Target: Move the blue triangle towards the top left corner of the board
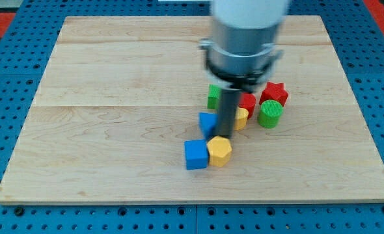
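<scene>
The blue triangle [208,123] lies near the middle of the wooden board [114,97], partly hidden by my rod. My tip [224,136] stands just right of the blue triangle and touches or nearly touches it. Right below the tip sits a yellow hexagonal block [219,151], with a blue cube [195,155] against its left side. The arm's wide body [244,39] hides part of the board above.
Left of the rod is a green block [214,95], and right of it is a cluster: a red block [246,103], a yellow block [241,117], a red star [274,92] and a green cylinder [269,114]. The board lies on a blue perforated table [10,78].
</scene>
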